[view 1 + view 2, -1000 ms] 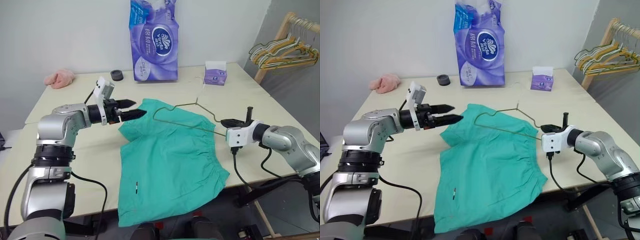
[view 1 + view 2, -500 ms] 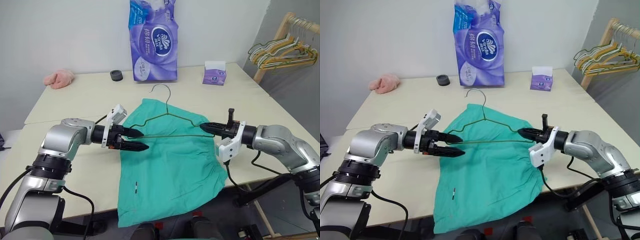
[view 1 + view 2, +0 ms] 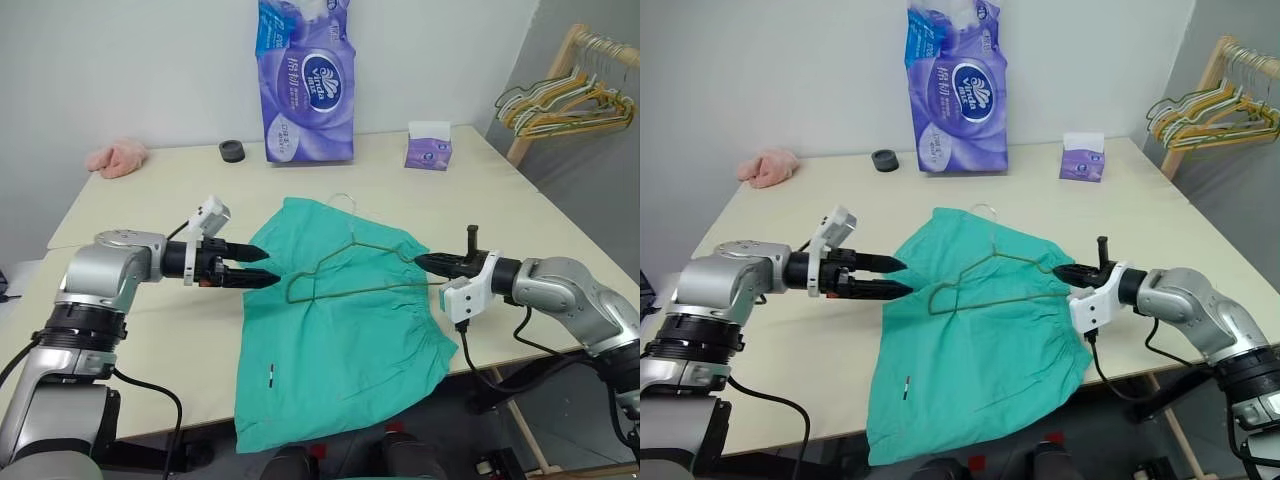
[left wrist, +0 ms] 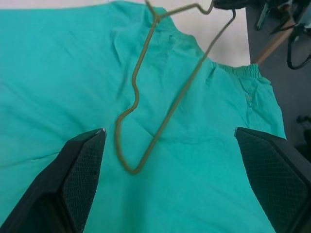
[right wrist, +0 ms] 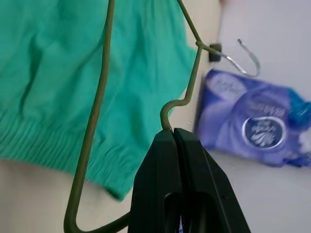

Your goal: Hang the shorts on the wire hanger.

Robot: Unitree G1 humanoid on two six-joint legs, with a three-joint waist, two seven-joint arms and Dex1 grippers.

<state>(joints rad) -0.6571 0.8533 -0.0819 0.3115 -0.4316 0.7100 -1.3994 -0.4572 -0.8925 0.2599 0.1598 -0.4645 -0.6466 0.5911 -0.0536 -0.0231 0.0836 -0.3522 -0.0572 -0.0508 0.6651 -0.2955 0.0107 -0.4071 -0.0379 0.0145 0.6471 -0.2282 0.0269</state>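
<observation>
Right pincer (image 3: 418,261) clenched on one end of the wire hanger (image 3: 345,272), holding it just above the shorts (image 3: 340,330), which lie spread near the table's (image 3: 150,210) front edge with one leg over it; left pincer (image 3: 262,277) released, fingers wide, beside the shorts' left edge and the hanger's free end. Best done, probably, by keeping the wire level and steady while pinching a single layer of hem to feed over that free end. Beyond, at the back edge, a purple tissue pack (image 3: 307,82) with a round blue logo, lettering that reads "Vinda", and a purple tissue box (image 3: 430,147).
</observation>
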